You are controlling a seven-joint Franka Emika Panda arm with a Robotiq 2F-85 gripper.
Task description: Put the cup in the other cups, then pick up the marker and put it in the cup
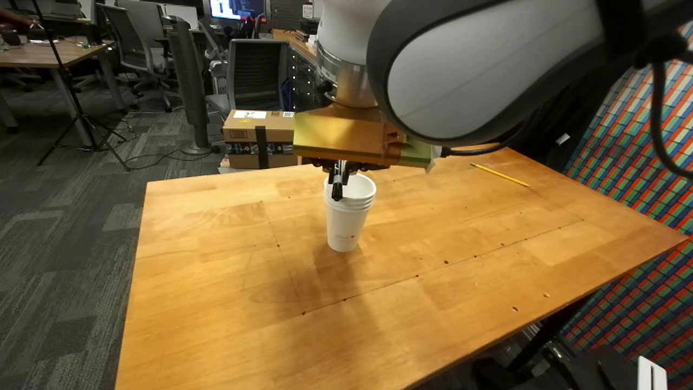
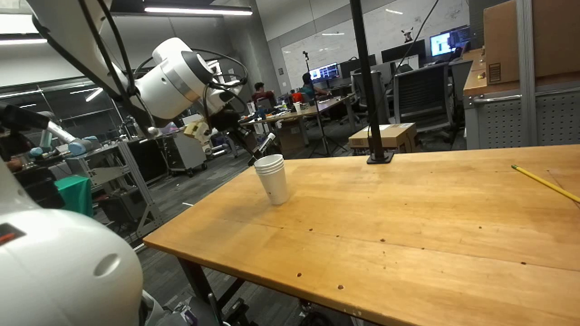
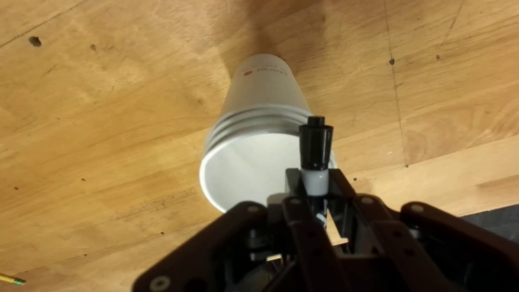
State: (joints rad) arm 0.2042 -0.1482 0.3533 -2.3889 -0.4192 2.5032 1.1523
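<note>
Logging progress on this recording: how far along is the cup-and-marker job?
Looks done: the cups stand nested in one stack, rims layered. In hand: the marker, pinched in the gripper near the top rim. Left: lowering it inside and letting go; in the wrist view its black end shows across the rim, not within the cups.

On the stacked cups (image 3: 261, 89) we see white, with an orange-red dot and grey lettering. The marker (image 3: 316, 150) is black with a white band; the gripper (image 3: 316, 181) is black, its mount (image 1: 341, 135) gold. We find white and grey on the arm (image 1: 460, 81), honey-brown grain with dark specks on the table (image 1: 206, 271), yellow and green on the pencil (image 1: 499, 174), and red, green and blue blocks on the backdrop (image 1: 622, 157).
</note>
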